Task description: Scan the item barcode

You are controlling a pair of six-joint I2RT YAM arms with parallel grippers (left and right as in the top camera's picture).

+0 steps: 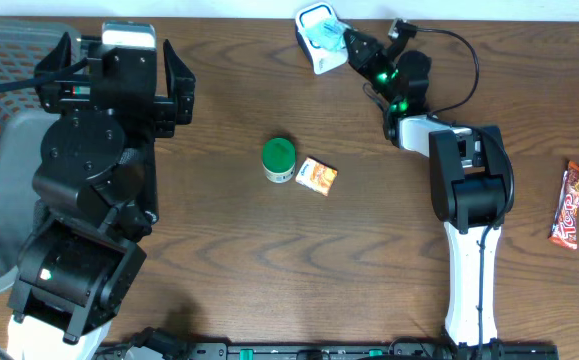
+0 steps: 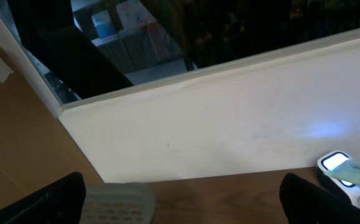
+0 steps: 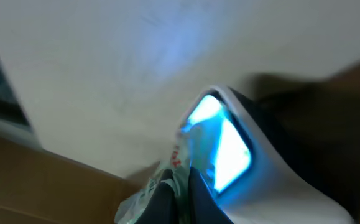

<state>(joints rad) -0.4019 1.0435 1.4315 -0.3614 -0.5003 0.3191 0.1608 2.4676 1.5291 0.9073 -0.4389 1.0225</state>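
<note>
Packet (image 1: 328,34) between right fingers (image 3: 162,203), against scanner (image 1: 307,21).

From my remote station, the overhead view reads evenly lit and sharp, with only soft shadows on the brown table (image 1: 269,260). The scanner (image 3: 229,149) window glows blue-white and blows out in my heavily blurred right wrist view; my left wrist view is dimmer, with a faint bluish patch on the pale wall (image 2: 229,124).

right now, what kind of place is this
Likely a mock checkout bench: a white barcode scanner glowing blue, the right gripper holding a pale crinkly packet to it, a green-lidded round tub on a brown wooden table.
</note>
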